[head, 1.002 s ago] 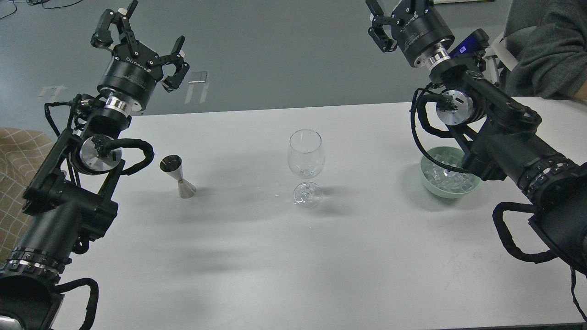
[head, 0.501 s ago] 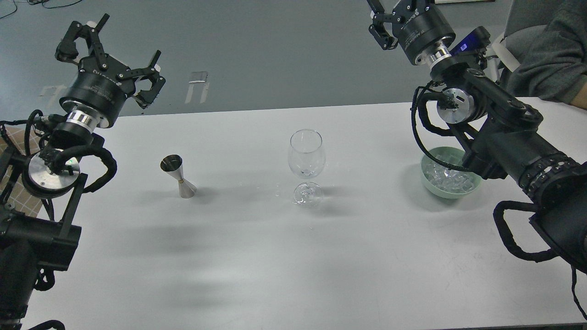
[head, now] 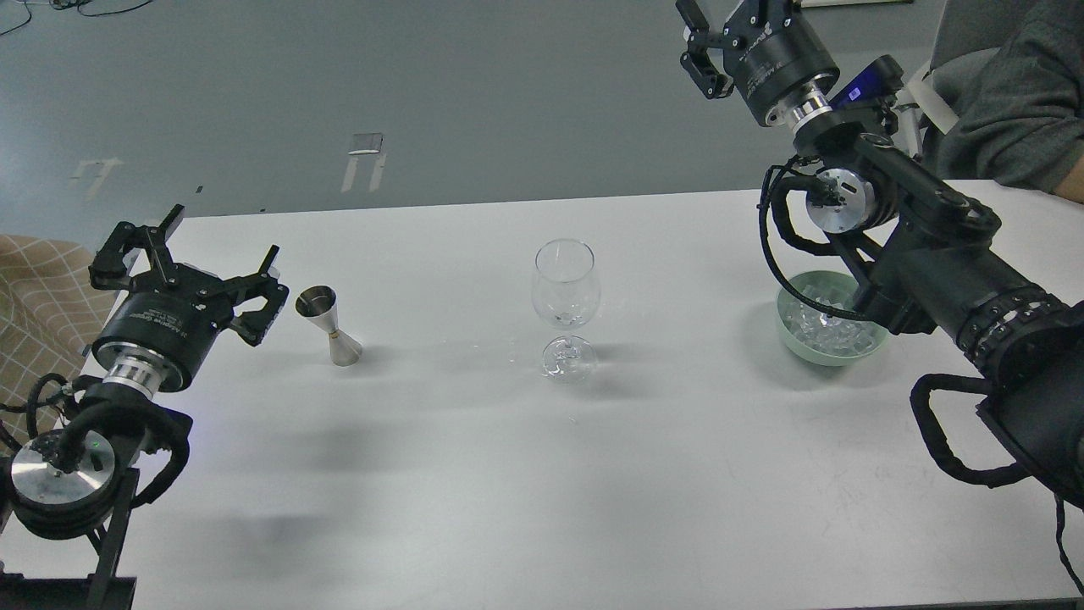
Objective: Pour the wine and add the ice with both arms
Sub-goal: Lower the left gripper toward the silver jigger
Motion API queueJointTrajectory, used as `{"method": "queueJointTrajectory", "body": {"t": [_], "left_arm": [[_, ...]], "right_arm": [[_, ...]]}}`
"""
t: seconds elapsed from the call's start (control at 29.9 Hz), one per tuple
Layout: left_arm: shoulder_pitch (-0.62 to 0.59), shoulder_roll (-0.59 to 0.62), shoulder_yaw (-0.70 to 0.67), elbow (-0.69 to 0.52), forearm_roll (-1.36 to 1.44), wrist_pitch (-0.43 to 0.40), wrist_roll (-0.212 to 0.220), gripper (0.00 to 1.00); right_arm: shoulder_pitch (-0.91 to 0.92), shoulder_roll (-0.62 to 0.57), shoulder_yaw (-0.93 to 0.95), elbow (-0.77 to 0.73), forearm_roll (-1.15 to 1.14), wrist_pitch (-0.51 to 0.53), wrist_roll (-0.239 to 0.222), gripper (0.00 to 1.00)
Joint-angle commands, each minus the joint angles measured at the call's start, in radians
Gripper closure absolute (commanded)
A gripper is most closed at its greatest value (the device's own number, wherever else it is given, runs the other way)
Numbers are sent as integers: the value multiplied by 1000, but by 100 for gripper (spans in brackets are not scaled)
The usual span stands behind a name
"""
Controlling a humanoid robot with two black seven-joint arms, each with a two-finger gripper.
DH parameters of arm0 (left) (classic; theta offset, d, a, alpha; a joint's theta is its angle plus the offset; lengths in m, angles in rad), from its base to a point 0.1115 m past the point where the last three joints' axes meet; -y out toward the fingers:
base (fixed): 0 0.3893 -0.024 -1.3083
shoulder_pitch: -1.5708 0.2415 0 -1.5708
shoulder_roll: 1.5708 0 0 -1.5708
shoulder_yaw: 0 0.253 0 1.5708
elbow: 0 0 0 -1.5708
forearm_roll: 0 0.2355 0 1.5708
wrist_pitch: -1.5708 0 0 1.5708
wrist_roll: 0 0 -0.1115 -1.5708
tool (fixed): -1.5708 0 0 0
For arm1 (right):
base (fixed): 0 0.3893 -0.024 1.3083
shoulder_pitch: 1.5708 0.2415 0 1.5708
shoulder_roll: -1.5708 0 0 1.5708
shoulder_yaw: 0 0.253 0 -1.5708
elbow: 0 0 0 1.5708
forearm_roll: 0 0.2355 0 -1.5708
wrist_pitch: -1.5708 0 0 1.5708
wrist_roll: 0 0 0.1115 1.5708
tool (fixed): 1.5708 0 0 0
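Observation:
A clear stemmed wine glass (head: 566,292) stands upright at the table's middle; it is empty. A silver jigger (head: 329,326) stands to its left. A pale green bowl (head: 796,339) at the right holds several clear ice cubes (head: 826,329). My left gripper (head: 216,250) is open and empty, well above the table just left of the jigger, not touching it. My right gripper (head: 720,38) is high beyond the table's far edge, well above the bowl. Its fingertips are cut off by the top edge. My right arm (head: 923,246) partly covers the bowl.
A person's grey sleeved arm (head: 1016,110) rests at the table's far right corner. A chequered cloth (head: 42,296) lies off the table's left edge. The white table (head: 542,474) runs on towards the front edge.
My left arm has swung down and to the left, bringing its open gripper from high above the far edge to above and left of the jigger. The right arm has barely moved.

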Motion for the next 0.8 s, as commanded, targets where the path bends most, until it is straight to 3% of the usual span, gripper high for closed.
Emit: {"method": "queueJointTrajectory", "body": {"t": [0.0, 0.17, 0.27, 0.5, 0.57, 0.63, 0.77], "left_arm": [[57, -48, -7, -1, -2, -25, 8, 4], [156, -112, -7, 5, -2, -99, 14, 3], [176, -145, -7, 15, 6, -99, 8, 3], [156, -174, 7, 129, 13, -106, -6, 3], [132, -177, 11, 172, 20, -105, -21, 3], [98, -177, 31, 241, 26, -102, -64, 4], [75, -174, 41, 282, 26, -106, -74, 4]], "right_arm": [[-2, 0, 0, 0, -1, 0, 0, 0], [-5, 0, -1, 0, -1, 0, 0, 0], [-4, 0, 0, -1, -2, 0, 0, 0], [-4, 0, -1, -1, -4, 0, 0, 0], [-2, 0, -1, -1, -4, 0, 0, 0], [-4, 0, -1, -1, -4, 0, 0, 0], [-4, 0, -1, -1, -4, 0, 0, 0]]}}
